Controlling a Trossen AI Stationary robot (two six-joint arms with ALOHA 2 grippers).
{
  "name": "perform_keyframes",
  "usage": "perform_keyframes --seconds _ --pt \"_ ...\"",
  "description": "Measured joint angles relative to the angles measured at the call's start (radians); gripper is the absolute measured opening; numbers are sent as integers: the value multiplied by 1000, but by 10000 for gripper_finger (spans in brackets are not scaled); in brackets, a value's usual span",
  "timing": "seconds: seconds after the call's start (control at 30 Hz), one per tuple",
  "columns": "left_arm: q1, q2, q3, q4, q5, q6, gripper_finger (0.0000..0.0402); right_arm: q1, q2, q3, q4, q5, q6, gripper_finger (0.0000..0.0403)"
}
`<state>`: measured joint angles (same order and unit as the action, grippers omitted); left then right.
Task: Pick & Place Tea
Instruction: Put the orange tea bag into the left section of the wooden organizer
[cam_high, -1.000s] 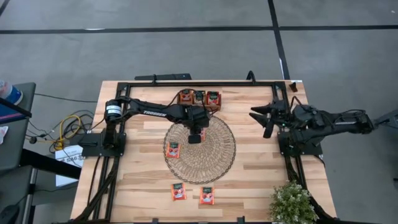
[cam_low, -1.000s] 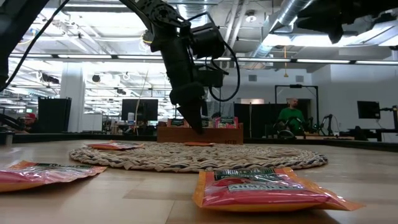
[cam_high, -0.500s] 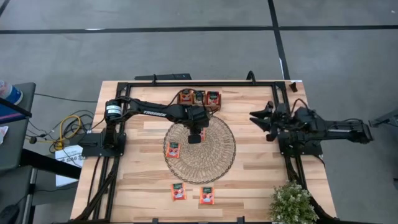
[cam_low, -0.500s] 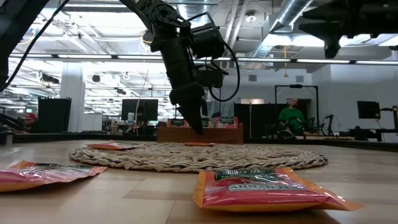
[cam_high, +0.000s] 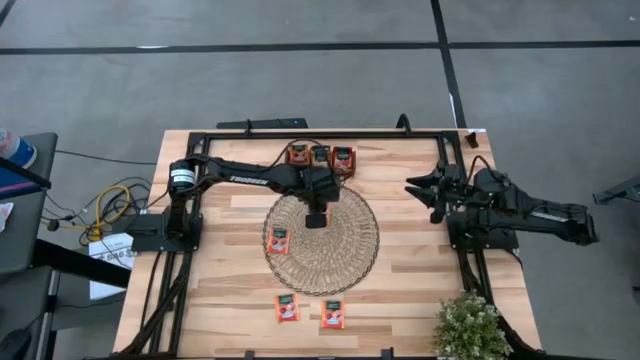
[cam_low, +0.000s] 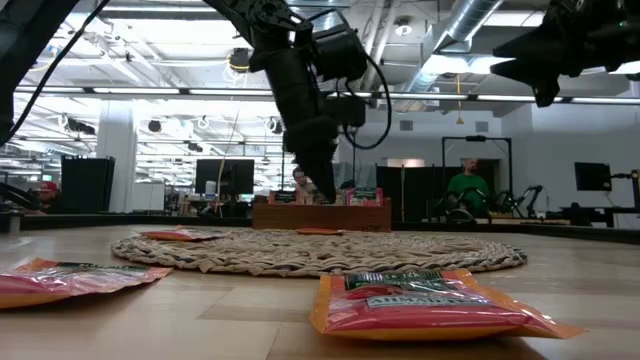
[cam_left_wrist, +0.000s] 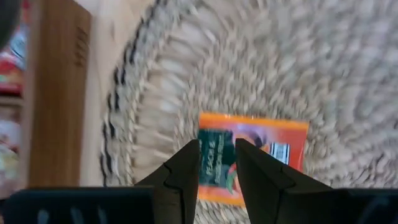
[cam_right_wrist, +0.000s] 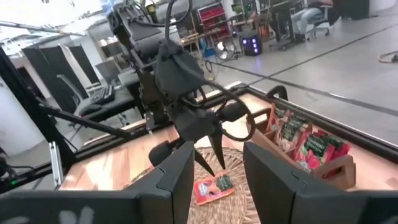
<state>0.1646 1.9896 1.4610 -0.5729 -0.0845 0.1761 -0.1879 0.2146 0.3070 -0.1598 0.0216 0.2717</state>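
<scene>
Two tea sachets are seen on the woven mat (cam_high: 321, 240): one (cam_high: 279, 241) at its left, one (cam_left_wrist: 252, 158) under the left gripper (cam_high: 316, 216), whose fingers are slightly parted and empty. Two more sachets (cam_high: 309, 311) lie on the near worktop (cam_high: 410, 260). Three compartments of the far wooden tray (cam_high: 320, 158) are filled. The right gripper (cam_high: 428, 187), open and empty, is held over the worktop's right side.

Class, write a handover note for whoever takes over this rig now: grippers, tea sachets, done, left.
Left gripper open, empty, above a red sachet on the woven mat.
Right gripper open, idle at the table's right side.
A second sachet lies on the mat, two more sachets on the bare table.
Done: several sachets stand in the wooden tray.
Left: apparently those four.
</scene>
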Motion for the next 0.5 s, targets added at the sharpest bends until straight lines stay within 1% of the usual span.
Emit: perform_keyframes --seconds 0.1,0.2,0.4,0.5 --pt "15 -1 27 4 9 -1 97 0 0 0 -8 3 -8 130" --pt "32 5 28 -9 43 -19 97 2 0 0 -12 3 -8 130" --pt "31 23 27 -64 58 -27 97 3 0 0 -11 2 -8 130" --pt "27 31 28 -57 72 -26 97 3 0 0 -11 0 -8 130"
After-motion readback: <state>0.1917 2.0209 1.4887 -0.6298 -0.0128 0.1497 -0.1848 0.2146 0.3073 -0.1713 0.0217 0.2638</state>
